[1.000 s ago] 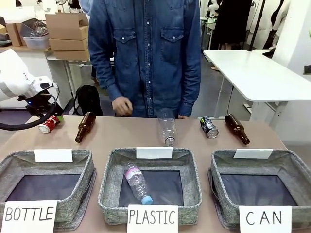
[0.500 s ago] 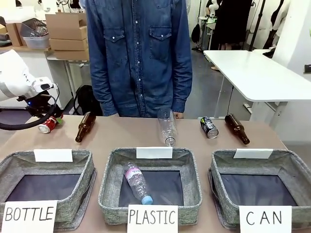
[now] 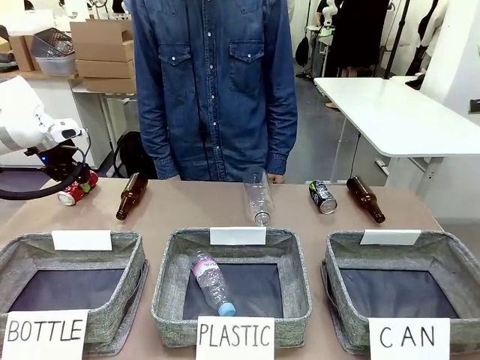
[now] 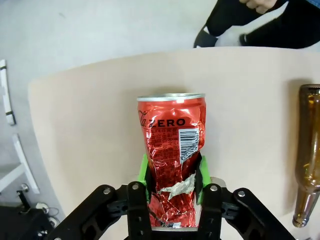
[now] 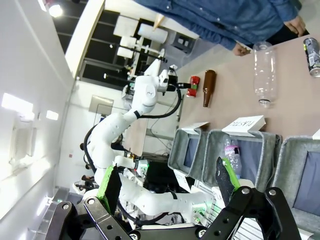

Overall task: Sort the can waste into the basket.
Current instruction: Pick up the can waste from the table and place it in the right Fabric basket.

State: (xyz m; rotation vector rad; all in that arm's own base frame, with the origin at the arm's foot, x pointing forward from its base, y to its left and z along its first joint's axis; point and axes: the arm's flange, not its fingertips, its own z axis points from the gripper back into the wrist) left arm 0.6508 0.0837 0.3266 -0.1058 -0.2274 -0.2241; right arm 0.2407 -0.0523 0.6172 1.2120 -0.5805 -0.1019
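Left gripper (image 4: 172, 172) is clamped on the dented red cola can (image 4: 170, 150). In the left wrist view, both green pads (image 4: 143, 170) press into the crumpled lower body, and the silver rim points toward the top of the frame. One second ago these jaws stood apart around the can. They have since closed, so treat the grasp as made and the lift as the next step. In the front view, locate the left gripper (image 3: 75, 182) and the red cola can (image 3: 70, 197) at the left edge of the frame. You cannot tell from that view whether the can has cleared the surface. The CAN basket (image 3: 450, 259) sits at the lower right and is still empty, so expect a carry across the full width of the frame. The black can (image 3: 322, 196) lies right of centre, near a brown glass bottle (image 3: 366, 199), and is not yet handled. Right gripper (image 5: 167, 180) stands wide open, holds nothing, and is raised well above the table. The person (image 3: 217, 82) has lowered the hand seen at waist level a second ago. The tan table top (image 3: 187, 214) is smooth and also carries a second brown glass bottle (image 3: 131, 196) and a clear plastic bottle (image 3: 258, 196). Cardboard boxes (image 3: 105, 52) stand at the upper left and a white table (image 3: 397, 112) at the right.
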